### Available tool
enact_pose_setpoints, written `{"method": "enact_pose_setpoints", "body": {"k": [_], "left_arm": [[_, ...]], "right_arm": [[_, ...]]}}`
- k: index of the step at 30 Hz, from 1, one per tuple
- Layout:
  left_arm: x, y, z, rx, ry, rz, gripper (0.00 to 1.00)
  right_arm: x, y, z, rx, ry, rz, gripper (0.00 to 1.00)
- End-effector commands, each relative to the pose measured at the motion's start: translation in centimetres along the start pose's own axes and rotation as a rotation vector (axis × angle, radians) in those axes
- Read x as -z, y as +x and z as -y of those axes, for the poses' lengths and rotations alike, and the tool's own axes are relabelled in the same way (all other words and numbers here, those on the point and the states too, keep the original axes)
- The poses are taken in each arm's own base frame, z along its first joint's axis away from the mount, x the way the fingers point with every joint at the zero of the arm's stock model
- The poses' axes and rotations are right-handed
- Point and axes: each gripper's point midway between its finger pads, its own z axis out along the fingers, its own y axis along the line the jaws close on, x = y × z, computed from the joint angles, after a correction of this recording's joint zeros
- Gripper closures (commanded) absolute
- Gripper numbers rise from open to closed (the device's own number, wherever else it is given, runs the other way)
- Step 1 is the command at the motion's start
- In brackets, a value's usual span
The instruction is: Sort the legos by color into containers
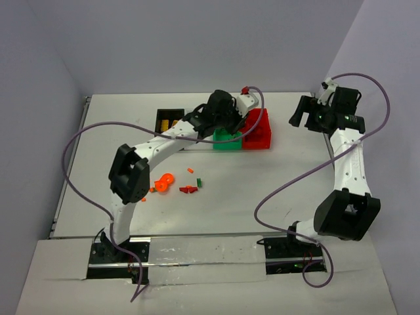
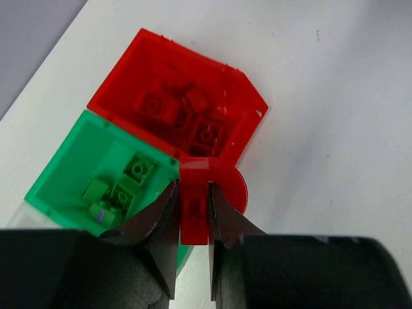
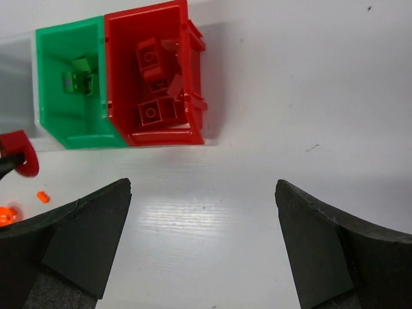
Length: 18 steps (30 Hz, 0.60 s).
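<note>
1. The left gripper [image 2: 193,199] is clamped on a red plastic Lego piece with a rounded edge [image 2: 222,183], its two dark fingers pinching the flat sides, raised above the row of bins near the far edge of the white table [image 1: 262,190].
2. Seen from the left wrist, the held piece hangs over the near corner of the red open-top plastic bin [image 2: 145,61], right at the seam with the green plastic bin [image 2: 71,161] just beside it.
3. The red bin, already holding several red bricks, lies ahead of the fingers; the green bin lies ahead and to the side, so the drop likely depends on a small shift forward, away from the seam.
4. The right gripper [image 3: 203,190] stands wide apart and empty, off the red bin's outer side; the left arm is plainly the nearer one.
5. A black bin [image 1: 169,120] with yellow pieces sits further left in the row.
6. Loose orange, red and green pieces [image 1: 177,185] wait left of the table's centre.
</note>
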Motion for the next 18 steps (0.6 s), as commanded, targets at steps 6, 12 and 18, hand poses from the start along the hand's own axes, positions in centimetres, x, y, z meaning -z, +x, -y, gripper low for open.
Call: {"method": "enact_pose_setpoints", "body": {"k": [6,12,18], "left_arm": [[-7.1,-5.6,-3.3,0.027,-0.148,0.304,1.00],[-10.4,-4.3,-4.4,0.016,-0.196,0.344,1.00],[-12.2,-3.9,-4.7,0.012,-0.200,0.374,0.84]], "right_arm": [[2.4,0.9,1.0,0.065,0.018,0.042,0.00],[1.5,1.7,1.3,0.045,0.007,0.010,0.00],[1.2,2.0,1.4,0.041,0.002,-0.004,0.00]]}}
